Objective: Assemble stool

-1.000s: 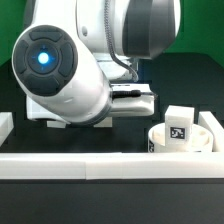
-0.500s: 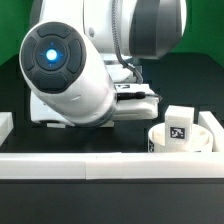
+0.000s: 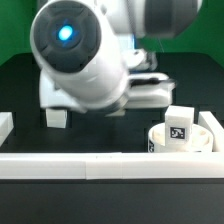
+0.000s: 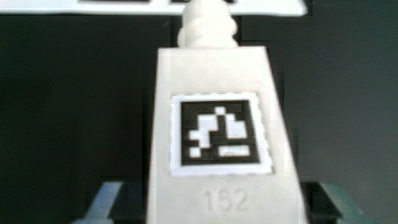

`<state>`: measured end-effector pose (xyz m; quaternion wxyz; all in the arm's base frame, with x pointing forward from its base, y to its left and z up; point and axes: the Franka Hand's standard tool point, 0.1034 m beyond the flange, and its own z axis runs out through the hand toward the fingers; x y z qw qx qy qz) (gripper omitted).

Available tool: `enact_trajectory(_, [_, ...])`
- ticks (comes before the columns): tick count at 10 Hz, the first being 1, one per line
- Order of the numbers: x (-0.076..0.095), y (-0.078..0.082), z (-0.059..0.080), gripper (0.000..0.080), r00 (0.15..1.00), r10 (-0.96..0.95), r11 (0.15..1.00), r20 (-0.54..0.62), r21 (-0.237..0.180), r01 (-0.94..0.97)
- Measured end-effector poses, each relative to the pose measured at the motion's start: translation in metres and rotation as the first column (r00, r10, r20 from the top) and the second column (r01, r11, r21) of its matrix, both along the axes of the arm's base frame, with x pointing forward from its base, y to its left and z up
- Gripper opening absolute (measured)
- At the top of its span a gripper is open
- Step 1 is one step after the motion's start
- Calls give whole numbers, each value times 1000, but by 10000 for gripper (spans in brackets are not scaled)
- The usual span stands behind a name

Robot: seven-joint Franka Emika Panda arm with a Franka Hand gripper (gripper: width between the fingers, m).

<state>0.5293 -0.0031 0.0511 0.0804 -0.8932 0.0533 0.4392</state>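
One round seat disc [image 3: 158, 141] sat on the worktop [image 3: 15, 95], one tagged leg [image 3: 180, 125] stood upright in it, second leg [image 4: 214, 90] clenched in the pincer [image 4: 217, 205]

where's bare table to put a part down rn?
Best: bare black table between the small white block and the round seat, bounded on the camera side by the long rail. Also open table further back, at the exterior view's left. Crowded: the exterior view's right, with seat and tagged leg.
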Motion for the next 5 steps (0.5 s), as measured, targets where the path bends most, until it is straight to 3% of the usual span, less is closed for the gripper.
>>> enact_trajectory(1, [9, 14, 14, 335, 999, -32, 999, 20, -25, 33])
enact_trajectory(2, [14, 17, 20, 337, 999, -33, 999, 37, -30, 34])
enact_trajectory(5, [18, 14, 13, 337, 997, -40, 999, 73, -35, 42])
